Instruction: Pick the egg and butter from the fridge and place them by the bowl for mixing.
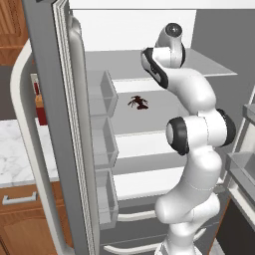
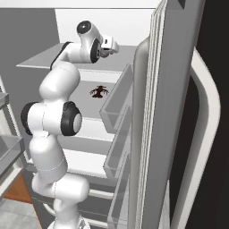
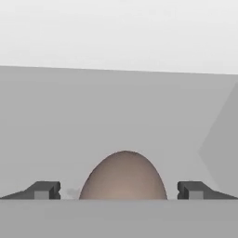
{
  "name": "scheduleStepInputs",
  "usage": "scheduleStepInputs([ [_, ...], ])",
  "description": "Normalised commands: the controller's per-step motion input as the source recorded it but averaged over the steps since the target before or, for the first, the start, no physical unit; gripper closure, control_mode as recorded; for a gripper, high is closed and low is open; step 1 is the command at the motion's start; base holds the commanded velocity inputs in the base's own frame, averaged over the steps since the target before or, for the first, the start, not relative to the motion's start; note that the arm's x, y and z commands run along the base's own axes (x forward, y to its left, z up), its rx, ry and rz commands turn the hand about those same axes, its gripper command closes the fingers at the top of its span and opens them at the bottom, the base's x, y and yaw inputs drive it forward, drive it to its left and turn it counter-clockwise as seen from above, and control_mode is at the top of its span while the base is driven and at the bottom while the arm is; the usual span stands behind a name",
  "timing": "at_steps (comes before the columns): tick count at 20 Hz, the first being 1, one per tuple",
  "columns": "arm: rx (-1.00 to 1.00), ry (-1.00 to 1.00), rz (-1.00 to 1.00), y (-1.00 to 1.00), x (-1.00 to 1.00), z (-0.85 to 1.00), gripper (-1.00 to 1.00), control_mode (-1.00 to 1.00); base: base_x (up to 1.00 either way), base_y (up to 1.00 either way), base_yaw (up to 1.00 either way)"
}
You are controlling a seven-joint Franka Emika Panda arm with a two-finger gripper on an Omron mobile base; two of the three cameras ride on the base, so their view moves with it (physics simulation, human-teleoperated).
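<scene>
The fridge [image 1: 50, 99] stands open, and my arm reaches onto its upper white shelf [image 2: 49, 58]. In the hand view a brownish-grey egg [image 3: 123, 174] lies on that shelf. It sits right between my two dark fingertips [image 3: 44, 189], with a gap on each side. My gripper [image 3: 123, 190] is open around the egg and does not touch it. The hand [image 2: 108, 46] is level with the upper shelf in the right base view. The butter and the bowl are out of view.
A dark red-brown spiky item [image 1: 138, 102] lies on the middle shelf below my hand. Clear door bins [image 1: 102, 139] line the open left door, close beside the arm. A marble counter [image 1: 15, 149] lies beyond that door. Drawers [image 1: 129, 216] sit at the fridge's bottom.
</scene>
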Motion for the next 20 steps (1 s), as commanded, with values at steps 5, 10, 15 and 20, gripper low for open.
scheduleStepInputs([
  [5, 0.0, 0.0, -0.01, -0.05, 0.0, -0.28, -1.0, -1.0, 0.0, 0.0, 0.0],
  [10, 0.0, -0.04, 0.0, 0.0, 0.09, -0.25, -1.0, -1.0, 0.0, 0.0, 0.0],
  [15, 0.0, 0.0, 0.0, 0.0, 0.23, -0.22, 1.0, -1.0, 0.0, 0.0, 0.0],
  [20, 0.04, 0.0, 0.0, -0.03, 0.05, -0.27, 1.0, -1.0, 0.0, 0.0, 0.0],
])
